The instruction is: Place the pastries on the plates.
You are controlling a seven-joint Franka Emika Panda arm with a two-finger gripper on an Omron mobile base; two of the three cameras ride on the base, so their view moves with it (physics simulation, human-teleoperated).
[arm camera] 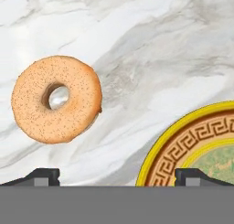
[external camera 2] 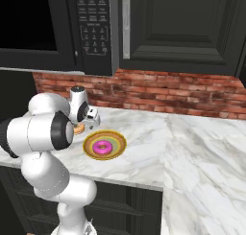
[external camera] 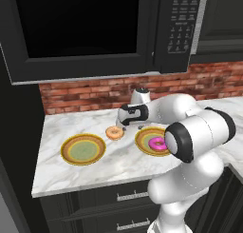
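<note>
- Left base view: the gripper hangs open, holding nothing, just right of the tan donut on the counter; the empty plate lies further left.
- Right base view: the pink donut is already plated (arm hides the tan one mostly).
- Hand view: tan donut sits off toward one fingertip, not centred.

In the right base view the white arm hides most of the pale orange-tan glazed ring donut, leaving a sliver. In the left base view the arm's dark-capped elbow covers the right edge of the yellow-rimmed round plate under the bright pink frosted ring donut. In the hand view that plate is cut by the right and bottom edges.
</note>
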